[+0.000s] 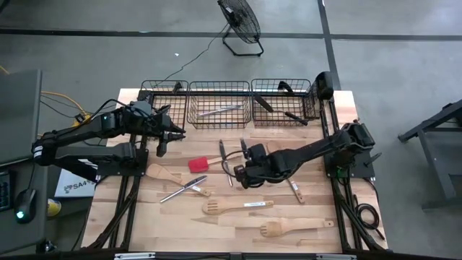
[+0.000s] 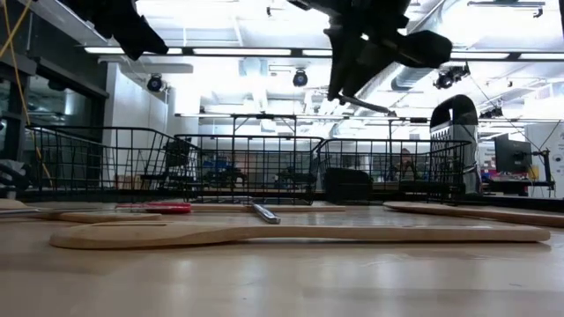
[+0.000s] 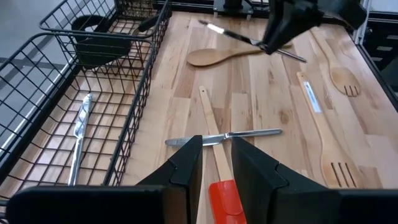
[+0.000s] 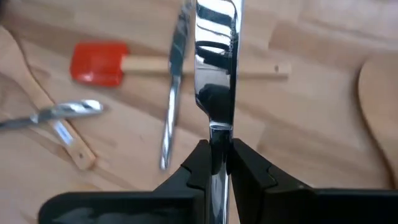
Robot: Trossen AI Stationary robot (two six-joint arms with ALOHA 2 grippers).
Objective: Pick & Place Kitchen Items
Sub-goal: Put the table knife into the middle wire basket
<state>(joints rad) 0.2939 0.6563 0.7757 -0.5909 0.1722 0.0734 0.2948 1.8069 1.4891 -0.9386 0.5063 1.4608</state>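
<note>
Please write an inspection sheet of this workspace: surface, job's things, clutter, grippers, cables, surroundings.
Surface: wooden table.
Job's things: red spatula, wooden spatulas and cutlery lie loose; silver utensil in the middle basket.
Clutter: nothing seen.
Grippers: right gripper shut on a silver knife above the table; left gripper holds nothing, near the left basket.
Cables: yellow cables left of the table.
Surroundings: floor fan behind.

Knife (image 4: 215, 68) blade tip off-frame.

Grey concrete floor (image 1: 144, 50) with a black fan (image 1: 240, 25); bright ceiling strip lights (image 2: 256, 51) overhead.
</note>
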